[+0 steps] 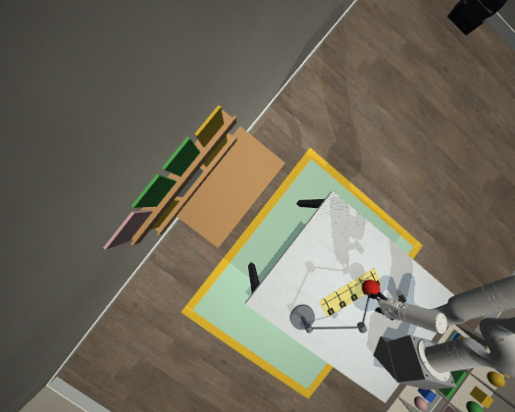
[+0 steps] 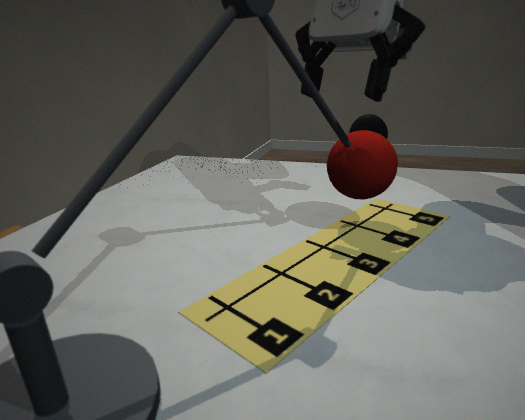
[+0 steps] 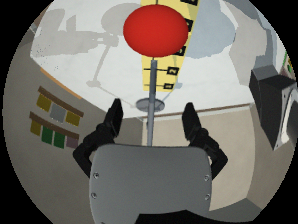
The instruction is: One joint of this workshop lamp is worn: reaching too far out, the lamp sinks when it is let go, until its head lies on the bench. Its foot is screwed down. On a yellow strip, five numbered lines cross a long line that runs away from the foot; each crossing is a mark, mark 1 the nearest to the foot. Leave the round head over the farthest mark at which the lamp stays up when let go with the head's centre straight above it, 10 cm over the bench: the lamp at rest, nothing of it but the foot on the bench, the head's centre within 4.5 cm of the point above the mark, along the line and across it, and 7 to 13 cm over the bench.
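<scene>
Gripper above the lamp rod

Gripper spread, empty (rod between jaws); red head lies toward 12 o'clock in the wrist view.

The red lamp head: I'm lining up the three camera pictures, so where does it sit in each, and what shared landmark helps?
Top: the red lamp head is right of centre, low, at the far end of the yellow strip.
Exterior: upper right of centre, hanging above the strip's far end.
Wrist: upper middle, beyond the open pincer.
Shared landmark: the yellow strip.
</scene>
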Robot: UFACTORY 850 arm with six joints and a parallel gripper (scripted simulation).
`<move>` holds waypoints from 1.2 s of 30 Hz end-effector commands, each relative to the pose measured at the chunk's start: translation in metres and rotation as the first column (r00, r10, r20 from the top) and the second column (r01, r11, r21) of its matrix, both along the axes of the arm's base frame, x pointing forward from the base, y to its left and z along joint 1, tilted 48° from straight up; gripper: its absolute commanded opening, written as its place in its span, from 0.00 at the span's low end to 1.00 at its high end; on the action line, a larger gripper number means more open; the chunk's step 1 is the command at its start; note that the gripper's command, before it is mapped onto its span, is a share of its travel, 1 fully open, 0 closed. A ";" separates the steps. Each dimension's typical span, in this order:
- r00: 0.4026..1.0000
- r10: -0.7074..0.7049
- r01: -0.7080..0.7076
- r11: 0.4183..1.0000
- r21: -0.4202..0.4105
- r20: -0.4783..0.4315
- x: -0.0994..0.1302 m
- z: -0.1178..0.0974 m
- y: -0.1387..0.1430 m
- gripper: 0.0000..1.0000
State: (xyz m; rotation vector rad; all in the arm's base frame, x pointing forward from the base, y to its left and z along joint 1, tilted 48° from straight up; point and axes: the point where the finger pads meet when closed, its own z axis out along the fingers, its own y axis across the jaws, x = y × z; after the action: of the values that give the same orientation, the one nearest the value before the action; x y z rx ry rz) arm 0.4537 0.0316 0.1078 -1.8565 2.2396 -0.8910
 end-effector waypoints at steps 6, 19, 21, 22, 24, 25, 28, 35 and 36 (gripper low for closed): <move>1.000 -0.002 0.002 1.000 -0.003 0.000 0.011 -0.020 -0.009 1.00; 1.000 0.000 0.000 1.000 -0.002 0.004 0.016 -0.028 -0.011 1.00; 1.000 0.000 0.000 1.000 -0.002 0.005 0.017 -0.029 -0.012 1.00; 1.000 0.000 0.000 1.000 -0.002 0.006 0.018 -0.030 -0.012 1.00; 1.000 0.001 -0.001 1.000 -0.002 0.006 0.018 -0.031 -0.012 1.00; 1.000 0.001 -0.001 1.000 -0.002 0.006 0.018 -0.031 -0.012 1.00; 1.000 0.000 0.000 1.000 -0.002 0.006 0.018 -0.031 -0.012 0.00; 1.000 0.000 0.000 1.000 -0.002 0.005 0.018 -0.030 -0.012 0.00; 1.000 0.000 0.000 1.000 -0.002 0.005 0.017 -0.030 -0.012 0.00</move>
State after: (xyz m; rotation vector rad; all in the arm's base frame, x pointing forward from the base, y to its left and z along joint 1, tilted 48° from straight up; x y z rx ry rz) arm 0.4712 0.0191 0.0775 -1.8530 2.2368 -0.8976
